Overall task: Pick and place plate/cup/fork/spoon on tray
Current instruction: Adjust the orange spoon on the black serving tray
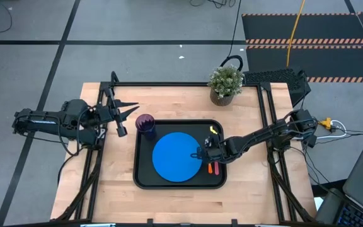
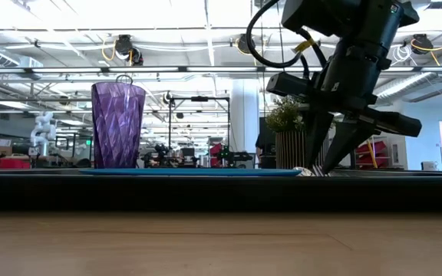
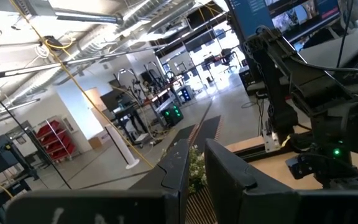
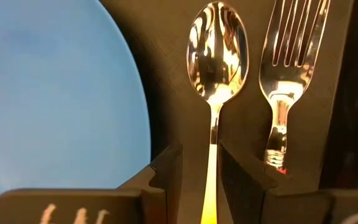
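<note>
Altogether: one plate (image 1: 175,157), cup (image 1: 146,123), spoon (image 4: 216,56), fork (image 4: 288,56), tray (image 1: 145,180).

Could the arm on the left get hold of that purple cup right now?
Not without moving down to it first. The left gripper hovers beside the tray, well above the cup, which stands upright in the tray's corner with nothing between them. The right gripper is busy across the plate.

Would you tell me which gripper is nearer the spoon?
Right. The right gripper straddles the spoon handle on the tray; the left gripper hovers beyond the tray's left edge.
</note>
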`<state>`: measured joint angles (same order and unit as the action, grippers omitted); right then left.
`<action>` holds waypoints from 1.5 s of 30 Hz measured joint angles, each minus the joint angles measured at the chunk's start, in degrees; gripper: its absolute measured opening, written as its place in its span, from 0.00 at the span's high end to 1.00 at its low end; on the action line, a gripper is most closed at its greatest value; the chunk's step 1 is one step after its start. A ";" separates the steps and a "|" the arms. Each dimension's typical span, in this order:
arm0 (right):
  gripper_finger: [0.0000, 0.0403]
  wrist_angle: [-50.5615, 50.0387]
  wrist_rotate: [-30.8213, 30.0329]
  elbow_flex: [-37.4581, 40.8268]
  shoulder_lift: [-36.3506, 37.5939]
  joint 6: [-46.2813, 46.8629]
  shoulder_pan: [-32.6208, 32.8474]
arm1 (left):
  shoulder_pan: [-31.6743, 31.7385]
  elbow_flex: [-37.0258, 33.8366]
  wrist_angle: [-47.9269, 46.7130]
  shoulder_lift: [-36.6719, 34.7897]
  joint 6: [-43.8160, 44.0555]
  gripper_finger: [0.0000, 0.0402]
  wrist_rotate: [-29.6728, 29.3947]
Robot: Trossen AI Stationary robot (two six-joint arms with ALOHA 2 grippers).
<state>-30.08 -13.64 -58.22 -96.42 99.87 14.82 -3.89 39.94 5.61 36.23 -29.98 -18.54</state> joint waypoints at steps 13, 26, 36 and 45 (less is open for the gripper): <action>0.77 0.04 0.04 0.00 -0.02 0.00 0.34 | 0.00 0.00 -0.12 0.00 -0.02 0.86 0.00; 0.77 0.56 0.15 0.92 -0.03 -0.59 0.40 | 0.00 0.00 -0.35 -0.02 -0.02 0.86 0.01; 0.77 7.55 0.39 4.76 -0.04 -0.62 0.40 | 0.00 0.00 -0.28 0.00 -0.04 0.86 0.00; 0.77 7.64 1.68 4.76 -0.04 -0.06 0.40 | -0.01 0.00 -0.24 0.00 -0.04 0.86 0.00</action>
<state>-22.44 -11.97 -53.45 -96.47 99.81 15.22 -3.90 39.94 5.36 36.23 -30.02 -18.54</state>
